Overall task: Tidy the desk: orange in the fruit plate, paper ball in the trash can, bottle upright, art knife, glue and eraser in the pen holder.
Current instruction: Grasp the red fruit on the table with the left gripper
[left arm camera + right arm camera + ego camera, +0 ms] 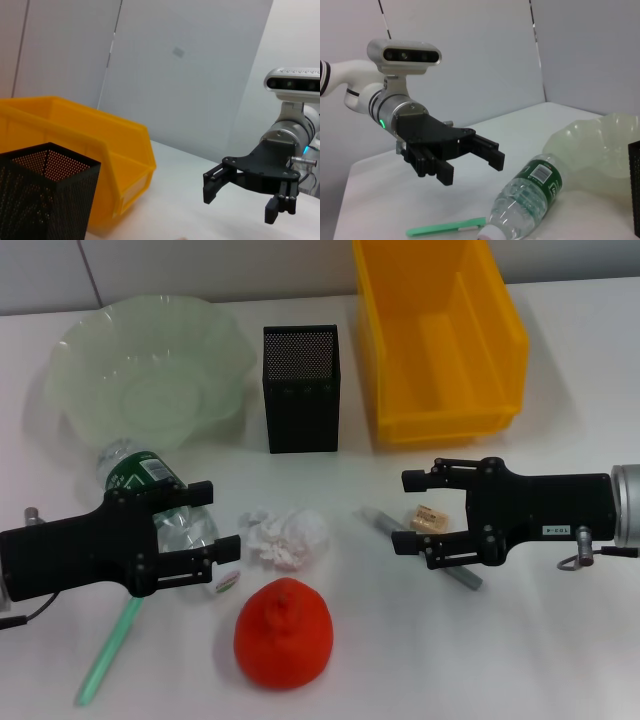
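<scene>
**Inspector A:** What is lying outside the task?

**Inspector B:** A flat white matte tabletop (585,640) is running across the whole head view. Behind it, pale grey smooth wall panels (150,265) are standing upright along the far edge.

**Inspector A:** Any marks?

**Inspector B:** A thin dark vertical seam (111,50) is dividing the panels. Near it, a small grey rectangular patch (178,51) is showing on the wall.
</scene>
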